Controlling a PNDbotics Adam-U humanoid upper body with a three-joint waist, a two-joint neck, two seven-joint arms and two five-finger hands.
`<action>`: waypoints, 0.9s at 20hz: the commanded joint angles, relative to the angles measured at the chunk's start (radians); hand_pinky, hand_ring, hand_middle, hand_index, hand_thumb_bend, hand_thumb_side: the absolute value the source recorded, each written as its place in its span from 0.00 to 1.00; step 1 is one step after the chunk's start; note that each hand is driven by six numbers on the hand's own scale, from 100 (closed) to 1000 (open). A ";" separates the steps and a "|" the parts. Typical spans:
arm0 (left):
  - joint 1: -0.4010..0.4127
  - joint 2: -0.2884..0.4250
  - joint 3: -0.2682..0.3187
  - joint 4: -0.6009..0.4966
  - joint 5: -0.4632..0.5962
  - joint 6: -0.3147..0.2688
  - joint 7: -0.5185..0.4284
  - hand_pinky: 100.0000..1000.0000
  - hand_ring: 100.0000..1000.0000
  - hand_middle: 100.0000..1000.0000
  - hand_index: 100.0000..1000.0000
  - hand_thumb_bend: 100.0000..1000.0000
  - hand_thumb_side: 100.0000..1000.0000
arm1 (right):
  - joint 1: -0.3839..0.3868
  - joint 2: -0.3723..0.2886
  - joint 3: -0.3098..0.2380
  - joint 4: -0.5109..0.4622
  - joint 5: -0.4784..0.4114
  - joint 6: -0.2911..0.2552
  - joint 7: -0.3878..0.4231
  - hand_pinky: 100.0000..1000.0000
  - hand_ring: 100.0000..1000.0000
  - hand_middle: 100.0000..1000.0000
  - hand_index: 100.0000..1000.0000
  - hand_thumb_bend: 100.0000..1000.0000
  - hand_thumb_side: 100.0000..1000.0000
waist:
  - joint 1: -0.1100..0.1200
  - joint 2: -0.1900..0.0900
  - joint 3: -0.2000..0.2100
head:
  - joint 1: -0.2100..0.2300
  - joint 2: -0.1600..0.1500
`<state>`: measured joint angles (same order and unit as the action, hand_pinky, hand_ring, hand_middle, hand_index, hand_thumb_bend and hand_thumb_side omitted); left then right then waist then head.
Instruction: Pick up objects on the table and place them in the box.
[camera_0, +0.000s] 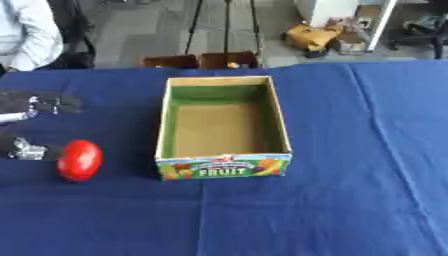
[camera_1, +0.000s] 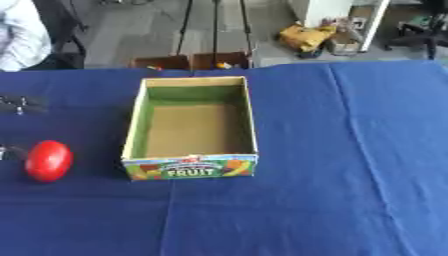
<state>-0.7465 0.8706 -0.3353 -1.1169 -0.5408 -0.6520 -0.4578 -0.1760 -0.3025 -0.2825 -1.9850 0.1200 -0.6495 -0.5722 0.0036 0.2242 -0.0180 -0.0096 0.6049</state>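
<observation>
The table (camera_0: 350, 200), covered by a dark blue cloth, is seen from above. The box (camera_0: 164, 120), an open cardboard tray with green inner walls and a "FRUIT" label on its near wall, stands at the middle of it and is seen to hold nothing. To the left of the box, near its front corner but apart from it, a red oval object (camera_0: 80, 159) lies on the cloth.

The left hand (camera_0: 35, 105) enters further left of the box, at the view's edge. Its fingers (camera_0: 59, 104) are spread above the red object, and what appears to be its thumb (camera_0: 28, 151) lies just beside the object's left side. The hand is held open around the object without yet being closed on it, as far as can be judged. The right hand is not shown in either view.

The grasp is judged to be the step in hand. The rounded object is best enclosed from both sides before lifting, since it may roll.

The box's left wall must be cleared, so a lift above the rim is advised before the move across. Open cloth lies all round the box, and the table's far edge is beyond the hand.
</observation>
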 joint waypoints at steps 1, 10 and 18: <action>-0.009 0.034 -0.003 -0.003 0.038 -0.255 -0.264 0.89 0.95 1.00 1.00 0.49 1.00 | -0.010 -0.010 -0.001 -0.015 -0.009 -0.013 -0.016 0.59 0.72 0.45 0.69 0.00 0.71 | 0.002 -0.012 0.000 | -0.005 -0.010; -0.018 0.019 -0.001 -0.002 -0.031 -0.255 -0.291 1.00 1.00 1.00 1.00 0.62 1.00 | -0.011 -0.007 0.000 -0.015 -0.009 -0.008 -0.013 0.59 0.72 0.44 0.68 0.00 0.71 | 0.006 -0.011 0.000 | -0.006 -0.006; -0.019 0.003 -0.029 0.002 -0.159 -0.255 -0.177 1.00 1.00 1.00 1.00 0.65 1.00 | -0.013 -0.006 0.001 -0.015 -0.010 -0.005 -0.010 0.59 0.72 0.44 0.68 0.00 0.71 | 0.010 -0.008 -0.008 | -0.004 -0.013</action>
<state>-0.7478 0.8521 -0.3670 -1.1100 -0.6774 -0.6809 -0.4289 -0.1772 -0.2951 -0.2820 -1.9850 0.1200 -0.6437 -0.5731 0.0117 0.2290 -0.0252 -0.0148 0.6046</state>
